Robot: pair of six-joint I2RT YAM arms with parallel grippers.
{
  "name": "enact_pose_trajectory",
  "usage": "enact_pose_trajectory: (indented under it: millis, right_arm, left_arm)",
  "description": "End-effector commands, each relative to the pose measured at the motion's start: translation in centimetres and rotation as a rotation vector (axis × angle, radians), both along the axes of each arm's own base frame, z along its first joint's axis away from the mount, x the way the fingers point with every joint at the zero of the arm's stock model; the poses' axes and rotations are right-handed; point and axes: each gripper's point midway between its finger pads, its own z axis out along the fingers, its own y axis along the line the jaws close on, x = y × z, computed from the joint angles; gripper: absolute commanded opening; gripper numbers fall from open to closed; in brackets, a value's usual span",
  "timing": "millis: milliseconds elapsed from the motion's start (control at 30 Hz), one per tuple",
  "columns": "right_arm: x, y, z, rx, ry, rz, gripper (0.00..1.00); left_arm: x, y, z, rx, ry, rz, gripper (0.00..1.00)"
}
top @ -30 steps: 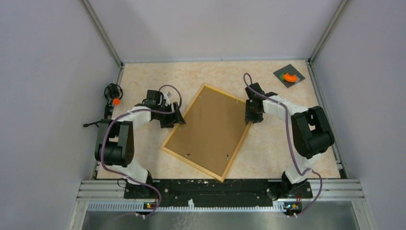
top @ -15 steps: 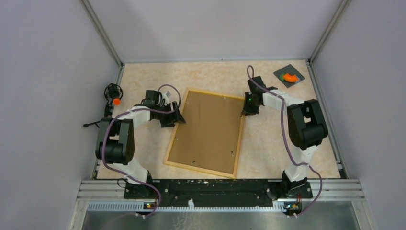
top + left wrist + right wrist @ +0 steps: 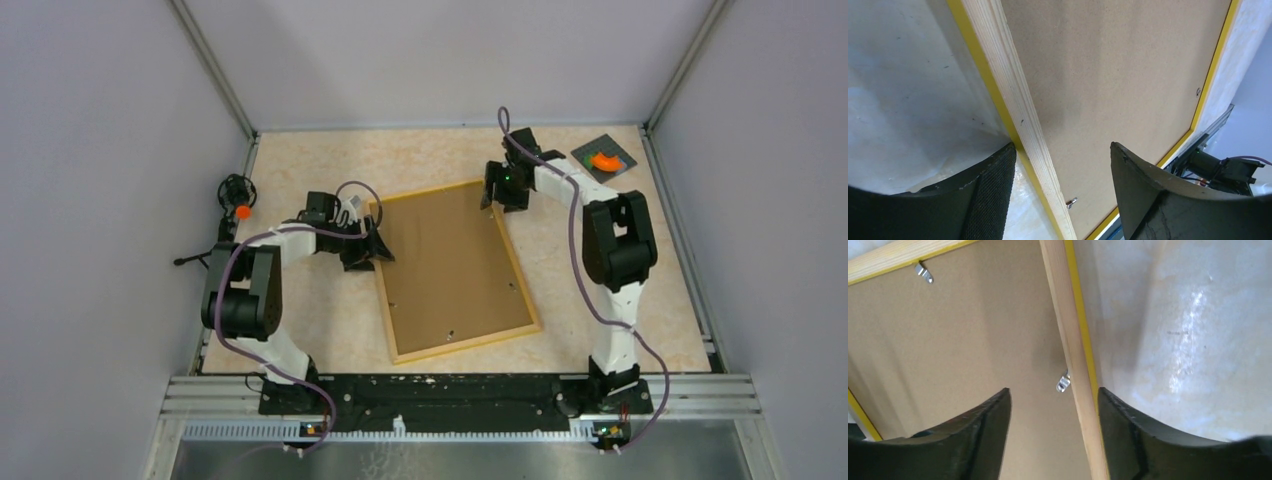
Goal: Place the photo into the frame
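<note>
The frame [image 3: 384,283] lies face down on the table, its brown backing board [image 3: 455,265] upward. The photo is not in view. My left gripper [image 3: 372,250] is open and straddles the frame's left edge. In the left wrist view the wooden edge [image 3: 1018,110] runs between the fingers of that gripper [image 3: 1062,147], close to the left finger. My right gripper [image 3: 497,195] is open at the frame's far right corner. In the right wrist view the frame's edge [image 3: 1068,330] sits between the fingers of that gripper [image 3: 1054,390], close to the right one.
Small metal clips [image 3: 1063,383] stand out along the inside of the frame's edge. A dark square pad with an orange piece [image 3: 603,159] lies at the back right. A black stand with an orange tip [image 3: 238,198] is at the left wall. Walls enclose the table.
The frame has turned anticlockwise on the table, its far end swinging left and its near end right. My right gripper moved back and left with that corner. My left gripper barely moved.
</note>
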Motion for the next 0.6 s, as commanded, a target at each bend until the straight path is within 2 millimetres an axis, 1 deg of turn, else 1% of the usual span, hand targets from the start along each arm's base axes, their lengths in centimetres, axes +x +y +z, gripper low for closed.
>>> enact_pose_trajectory:
  millis: [0,33,100,200,267,367,467,533,567]
  right_arm:
    - [-2.4,-1.2,4.1,-0.049,-0.048,0.039,0.68]
    - [-3.4,-1.7,4.1,-0.067,-0.045,0.047,0.73]
    - [-5.8,-2.8,3.8,-0.117,-0.032,0.062,0.79]
    - [-10.3,-4.6,2.8,-0.180,0.029,0.074,0.80]
    - [-13.4,-5.3,2.0,-0.191,0.071,0.076,0.79]
    - [-16.8,-6.3,1.2,-0.213,0.088,0.071,0.77]
    - [-18.2,-6.4,0.7,-0.201,0.076,0.070,0.73]
    - [-18.9,-6.3,0.0,-0.197,0.094,0.075,0.64]
    - [-19.1,-6.2,-0.2,-0.197,0.097,0.081,0.62]
  left_arm:
    - [-0.2,-0.9,0.1,-0.058,0.011,-0.019,0.73]
    - [-0.3,-0.9,0.1,-0.060,0.014,-0.017,0.73]
    - [-0.3,-0.8,0.1,-0.061,0.015,-0.015,0.73]
    - [-0.2,-0.6,0.1,-0.056,0.010,-0.009,0.73]
    - [-0.2,-0.5,0.1,-0.054,0.012,-0.004,0.73]
    - [-0.1,-0.5,0.2,-0.063,0.010,-0.002,0.73]
    - [0.0,-0.6,0.3,-0.074,0.010,-0.001,0.73]
    - [-0.1,-0.7,0.3,-0.079,0.013,-0.002,0.73]
    - [-0.1,-0.6,0.3,-0.078,0.012,-0.002,0.73]
